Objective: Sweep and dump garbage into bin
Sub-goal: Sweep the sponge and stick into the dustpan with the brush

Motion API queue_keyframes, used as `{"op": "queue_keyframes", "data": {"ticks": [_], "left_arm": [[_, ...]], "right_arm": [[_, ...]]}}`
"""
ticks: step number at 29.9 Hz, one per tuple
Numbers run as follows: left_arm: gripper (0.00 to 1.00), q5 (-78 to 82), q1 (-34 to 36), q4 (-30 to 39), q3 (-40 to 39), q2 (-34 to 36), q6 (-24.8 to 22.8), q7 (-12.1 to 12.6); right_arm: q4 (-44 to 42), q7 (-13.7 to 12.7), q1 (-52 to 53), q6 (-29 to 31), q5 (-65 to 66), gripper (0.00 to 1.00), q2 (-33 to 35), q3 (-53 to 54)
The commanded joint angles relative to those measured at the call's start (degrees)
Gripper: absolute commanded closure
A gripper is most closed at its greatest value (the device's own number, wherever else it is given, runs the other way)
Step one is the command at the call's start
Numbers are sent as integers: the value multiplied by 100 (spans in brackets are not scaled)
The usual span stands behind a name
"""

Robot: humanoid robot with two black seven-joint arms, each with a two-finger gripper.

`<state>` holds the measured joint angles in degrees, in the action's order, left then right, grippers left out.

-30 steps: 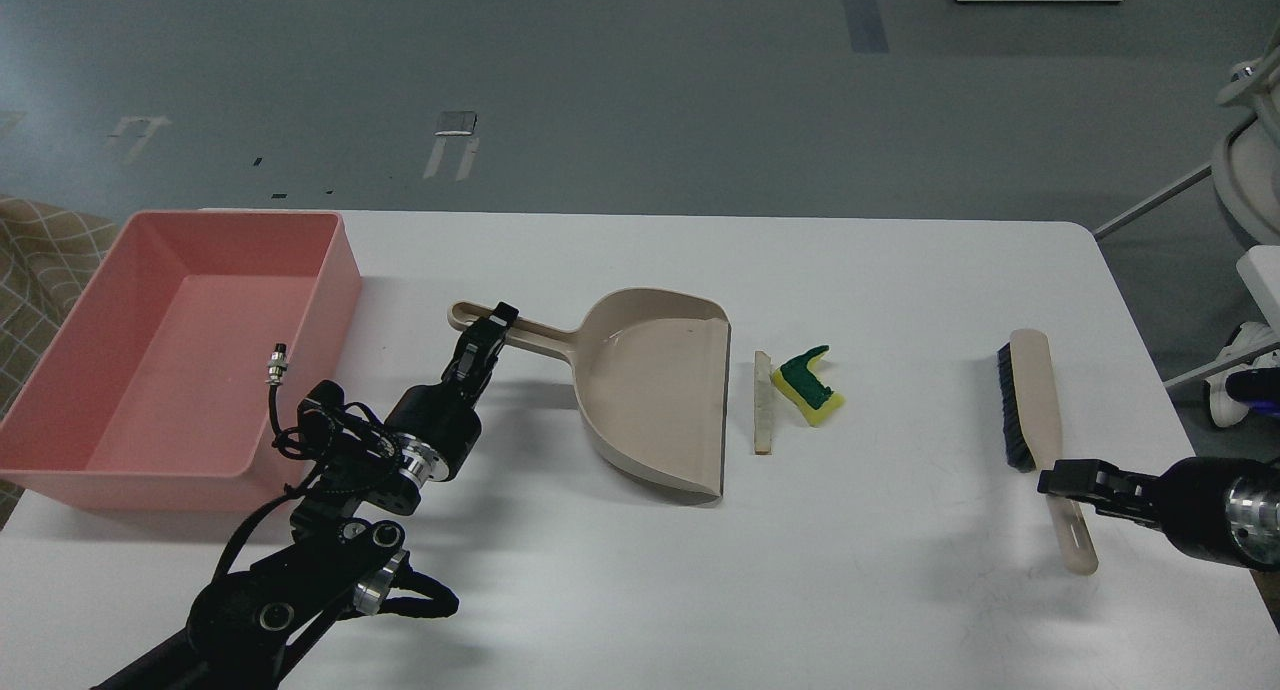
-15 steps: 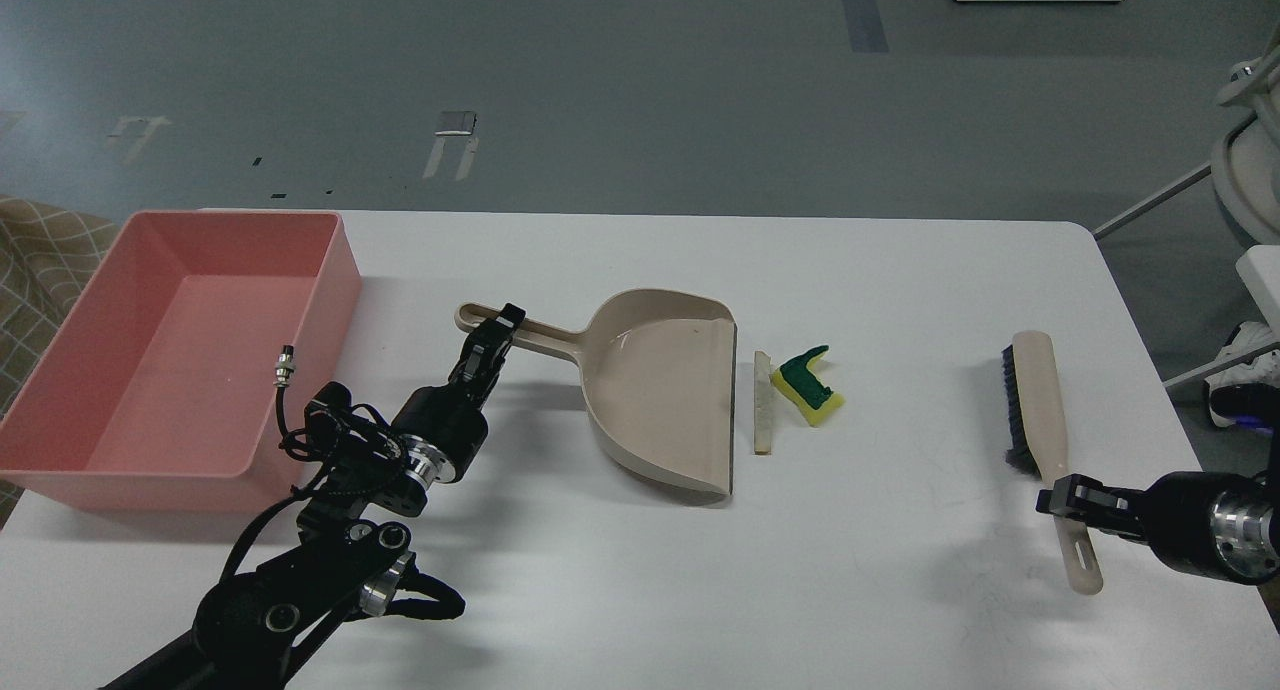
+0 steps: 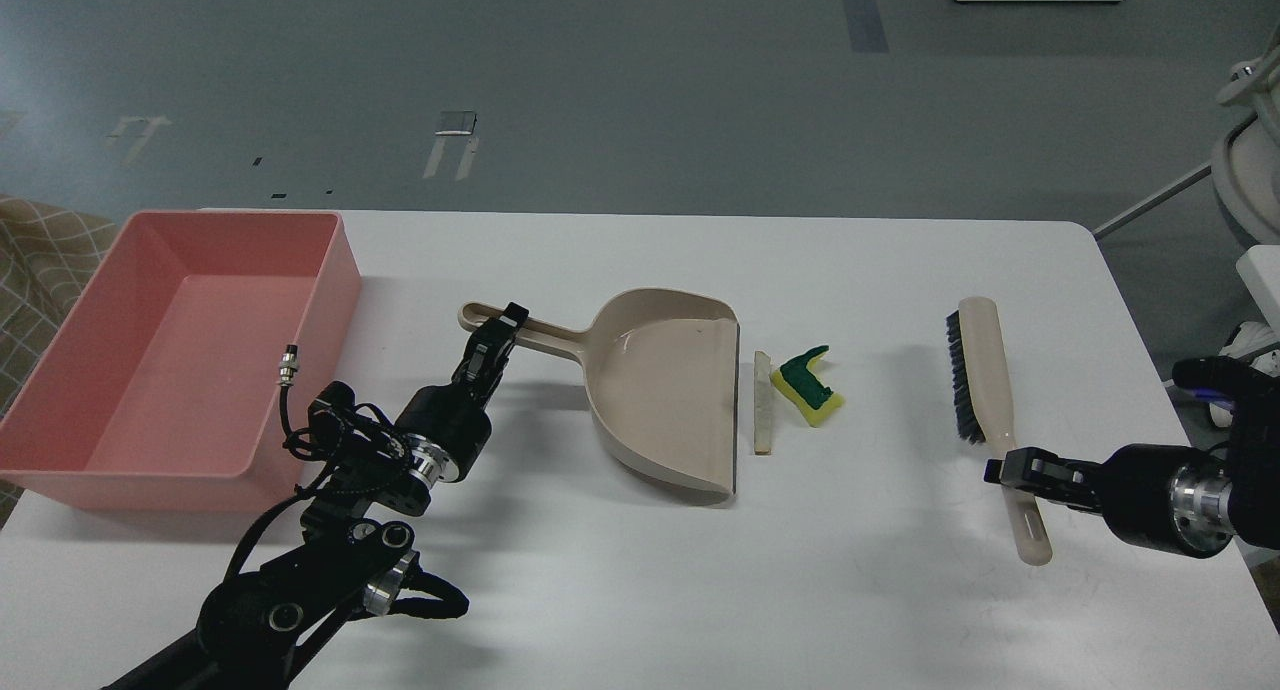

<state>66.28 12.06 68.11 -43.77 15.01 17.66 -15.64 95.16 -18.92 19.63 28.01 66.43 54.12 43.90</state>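
The garbage lies mid-table: an off-white strip [image 3: 763,402] and, just right of it, a yellow sponge piece with a torn green top [image 3: 810,388]. The beige dustpan [image 3: 665,390] has its open lip right next to the strip. My left gripper [image 3: 495,336] is shut on the dustpan's handle [image 3: 520,330]. The salmon-pink bin [image 3: 180,350] stands at the left, empty. My right gripper [image 3: 1020,468] is shut on the handle of the beige brush [image 3: 980,370], whose black bristles face left, well right of the sponge.
The white table's right edge [image 3: 1150,370] lies just beyond the brush. White equipment and a cable stand off the table at far right [image 3: 1245,160]. A patterned cloth [image 3: 40,260] shows behind the bin.
My right gripper has carried the brush left and farther away, toward the garbage. My left gripper has slid the dustpan slightly right, narrowing the gap to the strip.
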Motion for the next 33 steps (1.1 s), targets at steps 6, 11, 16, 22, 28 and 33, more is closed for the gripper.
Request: {"op": "queue_keyframes", "data": {"ticks": [6, 11, 16, 22, 28, 33], "left_arm": [[82, 17, -2, 1, -26, -16, 124, 26], [82, 8, 7, 1, -26, 37, 124, 17], [82, -1, 7, 1, -35, 72, 124, 17], [82, -1, 7, 1, -35, 46, 133, 17], [82, -9, 16, 1, -44, 28, 141, 26], [82, -18, 34, 1, -96, 72, 141, 17]], "right_arm": [[-155, -86, 269, -1, 1, 100, -840, -39], [-164, -86, 287, -1, -8, 100, -1061, -57], [-138, -86, 156, -1, -148, 100, -1079, -276], [-138, -68, -11, -1, -508, 100, -1088, -330], [-182, -16, 94, -1, -535, 100, -1544, -321], [-577, -68, 419, -1, -781, 100, -2107, -373]]}}
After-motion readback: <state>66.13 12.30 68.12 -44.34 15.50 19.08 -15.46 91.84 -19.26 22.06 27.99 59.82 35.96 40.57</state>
